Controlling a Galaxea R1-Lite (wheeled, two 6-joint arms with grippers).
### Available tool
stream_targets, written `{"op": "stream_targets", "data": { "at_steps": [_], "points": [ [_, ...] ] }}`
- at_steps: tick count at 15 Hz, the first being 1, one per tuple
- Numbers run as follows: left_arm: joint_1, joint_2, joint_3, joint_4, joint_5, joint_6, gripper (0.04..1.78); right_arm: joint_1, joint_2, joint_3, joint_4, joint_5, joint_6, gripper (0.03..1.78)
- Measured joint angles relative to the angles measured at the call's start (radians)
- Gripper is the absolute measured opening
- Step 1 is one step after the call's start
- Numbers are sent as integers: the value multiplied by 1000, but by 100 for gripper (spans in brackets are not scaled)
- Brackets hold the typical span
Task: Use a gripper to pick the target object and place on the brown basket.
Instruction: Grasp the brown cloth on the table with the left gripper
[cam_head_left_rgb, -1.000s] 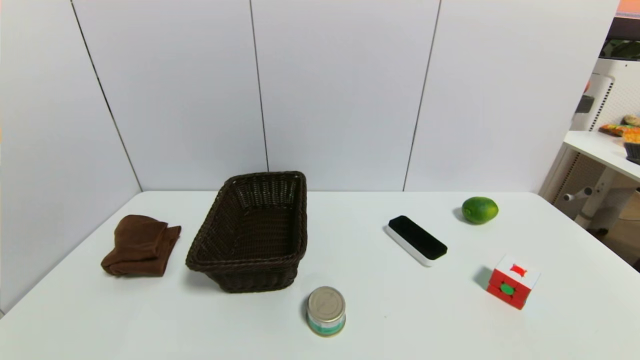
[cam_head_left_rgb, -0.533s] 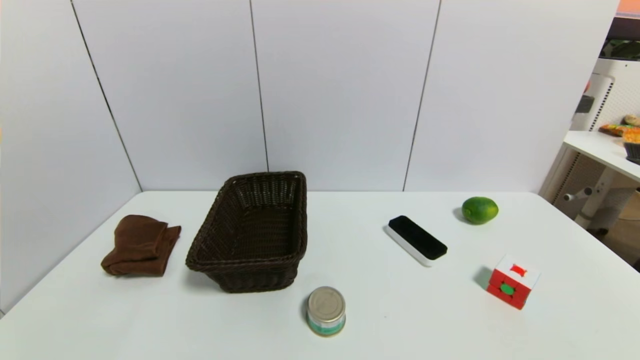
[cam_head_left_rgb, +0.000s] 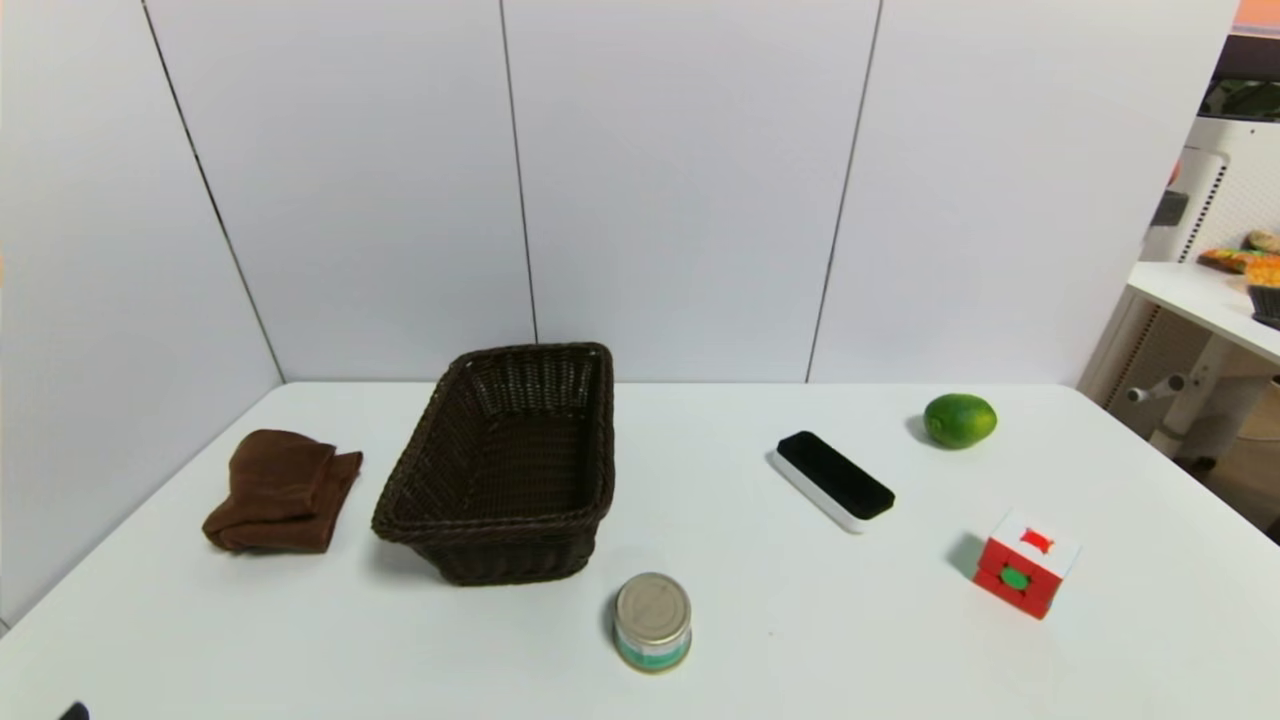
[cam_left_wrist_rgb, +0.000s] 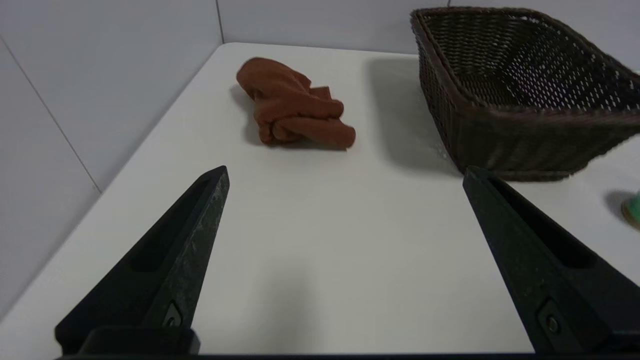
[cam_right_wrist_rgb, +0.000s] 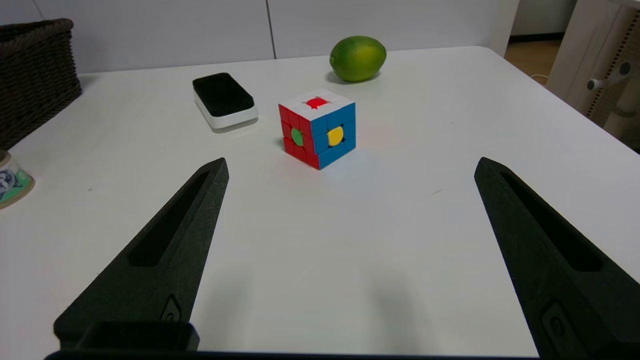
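On the white table (cam_head_left_rgb: 700, 660), the brown towel (cam_left_wrist_rgb: 292, 110) lies well ahead of the wide-spread left hand (cam_left_wrist_rgb: 345, 172).

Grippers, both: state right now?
Left gripper: open, holding nothing, low over the table short of the towel.
Right gripper: open, holding nothing, facing the cube.

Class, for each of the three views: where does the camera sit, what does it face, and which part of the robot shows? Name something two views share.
Head: above, facing the table; almost no robot shows.
Left wrist: behind the open left gripper, facing the towel.
Right wrist: behind the open right gripper, facing the cube and lime.
Shared: the brown basket.
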Motion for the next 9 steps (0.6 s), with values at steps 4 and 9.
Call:
{"op": "stream_targets", "data": {
  "at_steps": [4,9],
  "points": [
    [86,483,-410,6,-2,4,169,0,0,0,0,0,0,170],
    [141,1100,-822,42,-2,0,169,0,0,0,0,0,0,170]
  ]
}}
